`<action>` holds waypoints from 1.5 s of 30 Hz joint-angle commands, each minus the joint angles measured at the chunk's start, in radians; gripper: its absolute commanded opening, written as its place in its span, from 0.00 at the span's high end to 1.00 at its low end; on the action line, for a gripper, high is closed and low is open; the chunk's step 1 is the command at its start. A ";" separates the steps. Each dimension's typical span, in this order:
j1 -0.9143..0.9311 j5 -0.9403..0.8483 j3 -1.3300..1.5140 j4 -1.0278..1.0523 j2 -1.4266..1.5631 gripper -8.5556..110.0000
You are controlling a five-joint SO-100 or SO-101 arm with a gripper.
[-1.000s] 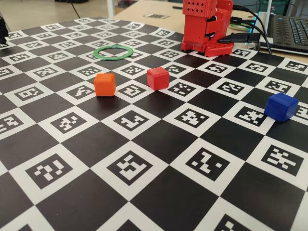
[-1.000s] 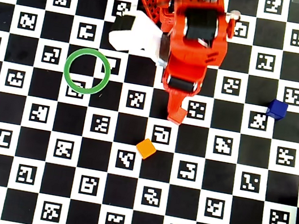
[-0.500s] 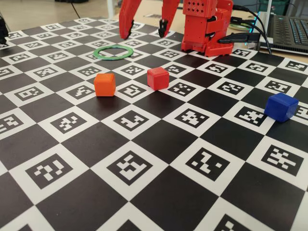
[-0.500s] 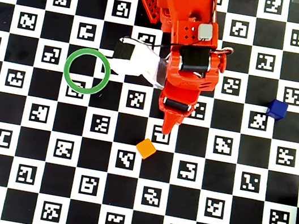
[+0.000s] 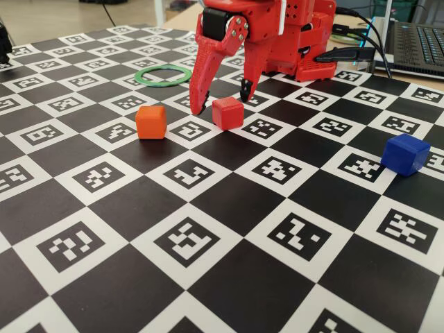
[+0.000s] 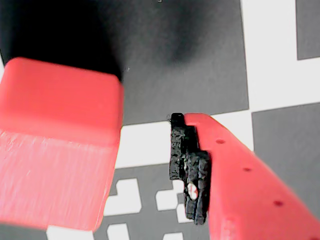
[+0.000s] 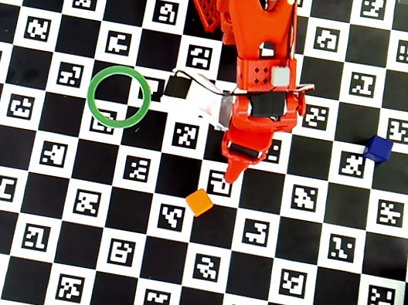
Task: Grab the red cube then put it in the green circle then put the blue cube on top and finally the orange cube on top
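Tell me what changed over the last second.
The gripper came down from above the board, jaws open, to straddle the red cube; nothing is gripped yet. The orange cube, blue cube and green circle stayed put.

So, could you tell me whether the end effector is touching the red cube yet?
Apart: the wrist view shows board between the red cube and the end effector finger pad.

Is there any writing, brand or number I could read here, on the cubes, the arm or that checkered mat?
None is readable.
The checkered mat carries only coded square patterns, not letters.
The red cube, orange cube, blue cube and gripper are unmarked.
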 commanded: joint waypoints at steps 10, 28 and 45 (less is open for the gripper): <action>-0.009 -0.005 -0.029 -0.026 -0.008 0.56; -0.021 0.192 -0.066 -0.063 -0.044 0.56; -0.018 0.233 -0.080 -0.077 -0.057 0.67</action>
